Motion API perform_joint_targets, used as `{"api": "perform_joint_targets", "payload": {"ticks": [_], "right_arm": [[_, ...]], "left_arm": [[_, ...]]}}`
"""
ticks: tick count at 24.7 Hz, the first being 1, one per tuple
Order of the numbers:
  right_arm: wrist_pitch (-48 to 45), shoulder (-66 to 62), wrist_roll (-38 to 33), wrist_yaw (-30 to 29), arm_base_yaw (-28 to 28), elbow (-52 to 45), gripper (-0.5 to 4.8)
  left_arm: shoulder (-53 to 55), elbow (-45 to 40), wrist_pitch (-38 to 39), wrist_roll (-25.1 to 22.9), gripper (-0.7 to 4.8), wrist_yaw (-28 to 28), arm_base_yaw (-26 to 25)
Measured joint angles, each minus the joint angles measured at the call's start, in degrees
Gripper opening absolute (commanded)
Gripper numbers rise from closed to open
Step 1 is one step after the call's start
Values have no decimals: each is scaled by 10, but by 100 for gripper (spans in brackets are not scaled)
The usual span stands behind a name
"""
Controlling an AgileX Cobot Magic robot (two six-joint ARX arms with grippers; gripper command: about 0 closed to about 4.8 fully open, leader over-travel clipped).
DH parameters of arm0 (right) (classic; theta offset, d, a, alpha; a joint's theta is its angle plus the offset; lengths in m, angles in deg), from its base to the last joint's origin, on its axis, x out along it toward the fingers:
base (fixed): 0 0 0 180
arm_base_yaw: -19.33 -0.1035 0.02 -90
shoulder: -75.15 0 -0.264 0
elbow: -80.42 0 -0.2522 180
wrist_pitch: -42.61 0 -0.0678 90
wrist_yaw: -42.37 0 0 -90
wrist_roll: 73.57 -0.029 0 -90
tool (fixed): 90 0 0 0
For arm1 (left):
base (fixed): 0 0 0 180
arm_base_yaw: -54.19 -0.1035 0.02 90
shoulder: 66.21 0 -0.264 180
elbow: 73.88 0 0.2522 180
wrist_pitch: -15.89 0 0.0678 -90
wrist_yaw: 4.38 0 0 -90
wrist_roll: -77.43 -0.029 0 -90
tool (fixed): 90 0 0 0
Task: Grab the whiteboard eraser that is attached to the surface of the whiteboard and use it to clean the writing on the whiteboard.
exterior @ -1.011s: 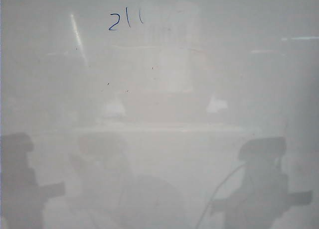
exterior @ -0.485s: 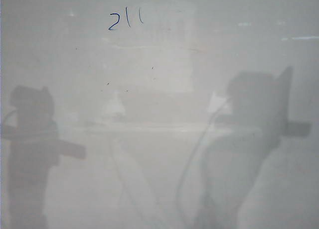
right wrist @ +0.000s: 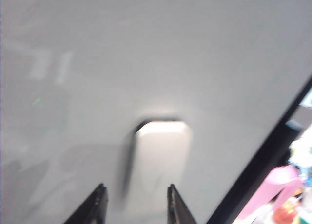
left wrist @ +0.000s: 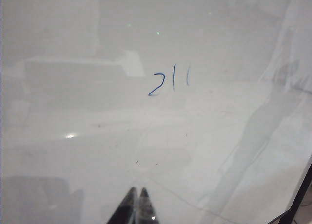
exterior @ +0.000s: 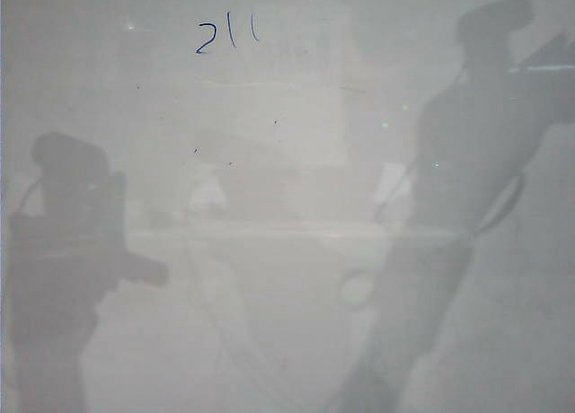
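The whiteboard eraser point(right wrist: 161, 158), a small glossy white block with a dark edge along one side, sits flat against the whiteboard point(right wrist: 146, 53), apart from the board's black frame edge. The right end effector point(right wrist: 134, 203) is just short of it: its two dark fingertips point(right wrist: 97, 204) stand spread with a clear gap between them, lined up with the eraser but not touching it, and nothing is between them. In the exterior view the eraser is not in sight. The writing point(exterior: 226, 34), thin blue strokes reading "211", is near the board's upper edge in that view, well apart from the eraser. In the left wrist view the same writing point(left wrist: 169, 81) lies on the board point(left wrist: 73, 151) ahead of the left end effector point(left wrist: 135, 204), whose two dark fingertips point(left wrist: 144, 207) are pressed together, empty, well short of the strokes. Grey blurred reflections of the two arms cover the board's glossy surface at left and right.
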Motion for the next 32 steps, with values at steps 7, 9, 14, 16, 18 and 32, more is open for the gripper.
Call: {"api": "perform_joint_targets", "payload": {"ticks": [7, 9, 14, 16, 18, 32], "right_arm": [[-61, -117, -25, -82, 143, 2, 258], [-60, -130, -31, -99, 170, 2, 289], [-94, -147, -28, -148, 178, 3, 324], [-103, -154, -30, -165, 181, 3, 324], [-105, -158, -42, -187, 181, 3, 324], [-130, -199, -88, -353, 276, 8, 324]], "left_arm": [[-3, 0, -8, 0, -5, 4, 0], [-3, 0, -8, 0, -5, 4, 0], [-3, 0, -9, 0, -5, 4, 0], [-3, 0, -9, 0, -5, 4, 0], [-3, 0, -9, 0, -5, 4, 0], [-3, 0, -10, 0, -5, 5, 0]]}}
